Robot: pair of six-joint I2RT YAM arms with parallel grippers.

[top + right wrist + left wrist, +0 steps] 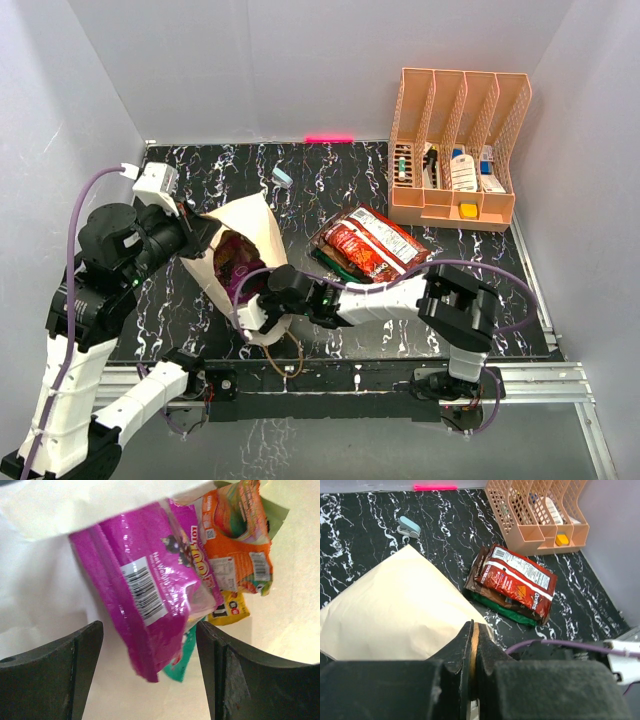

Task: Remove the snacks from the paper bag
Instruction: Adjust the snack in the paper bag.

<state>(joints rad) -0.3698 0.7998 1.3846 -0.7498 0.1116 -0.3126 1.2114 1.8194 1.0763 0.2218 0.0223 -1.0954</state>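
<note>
The left gripper (472,642) was clenched on the handle of the paper bag (252,222), which lay on the black marbled table (330,170). Inside its mouth the right gripper (150,630) stood spread wide, with a purple packet (142,587) loose between its fingers. A stack of red-brown packets (372,245) lay just beside the bag.
</note>
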